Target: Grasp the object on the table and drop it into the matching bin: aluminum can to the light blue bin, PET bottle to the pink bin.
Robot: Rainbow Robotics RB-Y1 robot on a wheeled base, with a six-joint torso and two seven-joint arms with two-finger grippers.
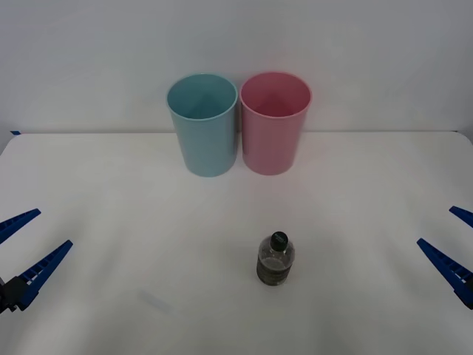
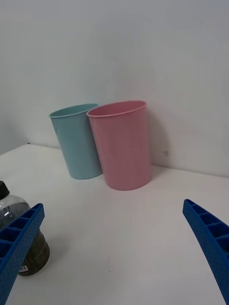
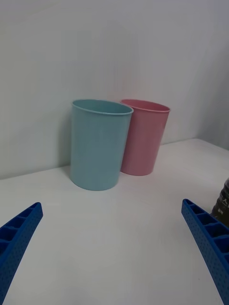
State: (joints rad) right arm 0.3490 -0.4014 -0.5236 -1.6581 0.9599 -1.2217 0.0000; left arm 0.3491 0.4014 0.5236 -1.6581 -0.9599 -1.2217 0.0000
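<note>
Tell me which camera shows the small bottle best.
The front view: the bottle stands whole and upright on the table, nearer than both bins. The right wrist view shows it partly hidden behind a blue finger; the left wrist view catches just an edge of it.

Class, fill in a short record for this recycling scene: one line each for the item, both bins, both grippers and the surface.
item: PET bottle, upright, black cap, near the table's front
pink bin: at the back, on the robot's right
light blue bin: beside it, on the left
left gripper: open, at the left edge
right gripper: open, at the right edge
surface: white table
</note>
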